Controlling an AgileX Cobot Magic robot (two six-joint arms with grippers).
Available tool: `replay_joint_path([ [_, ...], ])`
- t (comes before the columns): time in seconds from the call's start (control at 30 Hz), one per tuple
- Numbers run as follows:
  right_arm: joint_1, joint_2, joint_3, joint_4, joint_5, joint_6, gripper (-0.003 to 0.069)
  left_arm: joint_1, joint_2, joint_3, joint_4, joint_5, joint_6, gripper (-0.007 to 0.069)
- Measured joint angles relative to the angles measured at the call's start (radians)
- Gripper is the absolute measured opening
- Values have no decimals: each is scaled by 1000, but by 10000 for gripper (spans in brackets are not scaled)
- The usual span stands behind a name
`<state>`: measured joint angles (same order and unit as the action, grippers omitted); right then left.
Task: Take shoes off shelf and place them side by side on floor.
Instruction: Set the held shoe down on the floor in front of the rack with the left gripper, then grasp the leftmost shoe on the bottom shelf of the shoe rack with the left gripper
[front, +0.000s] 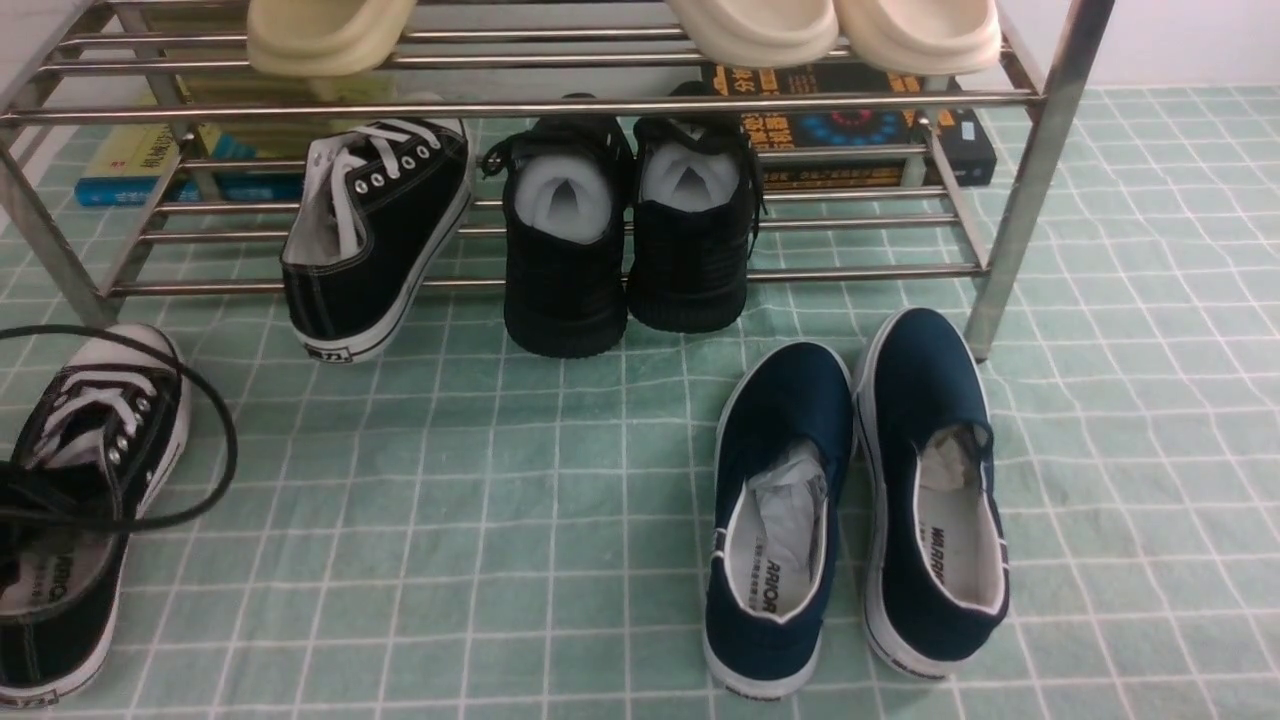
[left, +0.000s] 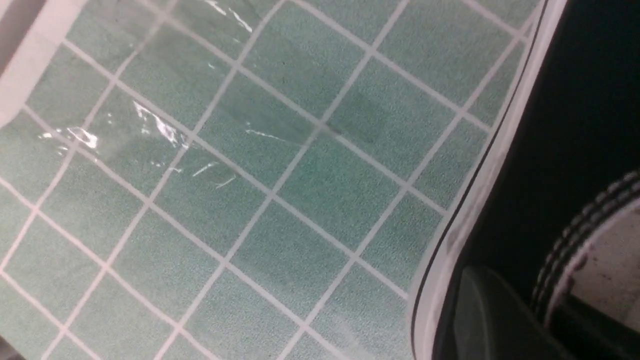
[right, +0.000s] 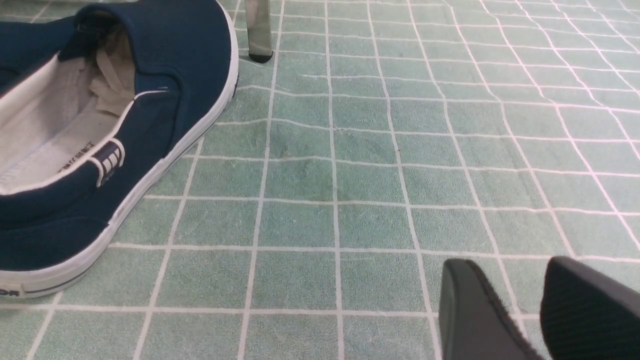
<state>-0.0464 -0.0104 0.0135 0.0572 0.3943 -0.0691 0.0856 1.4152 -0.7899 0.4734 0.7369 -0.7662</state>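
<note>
One black canvas shoe (front: 375, 225) with white laces lies tilted on the lower tier of the steel shelf (front: 520, 105), its heel hanging over the front bar. Its mate (front: 85, 490) is down at the floor (front: 480, 520) at the far left, toe toward the shelf. My left gripper (left: 535, 310) is shut on this shoe's side wall (left: 560, 125), one finger (left: 480, 310) outside above the white sole and the other inside. I cannot tell whether the sole rests on the floor. My right gripper (right: 520, 300) hangs open and empty low over the floor, right of the navy slip-ons.
Two all-black sneakers (front: 620, 240) stand on the lower tier. A pair of navy slip-ons (front: 850, 510) sits on the floor before the shelf's right leg (front: 1030, 190). Cream slippers (front: 750, 30) lie on top, books (front: 860, 125) behind. A black cable (front: 215, 440) loops over the left shoe.
</note>
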Motion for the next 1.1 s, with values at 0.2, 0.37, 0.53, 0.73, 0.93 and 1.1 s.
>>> replay_joint_path([
  [0.2,0,0,0,0,0,0,237,0,21,-20,13,-60,-1,219],
  [0.37,0,0,0,0,0,0,237,0,-44,-133,-3,65,55,350],
  [0.53,0,0,0,0,0,0,238,0,-76,-293,-175,159,253,300],
  [0.73,0,0,0,0,0,0,238,-1,-9,-424,-535,155,500,22],
  [0.93,0,0,0,0,0,0,238,-66,106,-505,-683,64,619,39],
  [1.1,0,0,0,0,0,0,238,-152,206,-581,-644,-61,609,218],
])
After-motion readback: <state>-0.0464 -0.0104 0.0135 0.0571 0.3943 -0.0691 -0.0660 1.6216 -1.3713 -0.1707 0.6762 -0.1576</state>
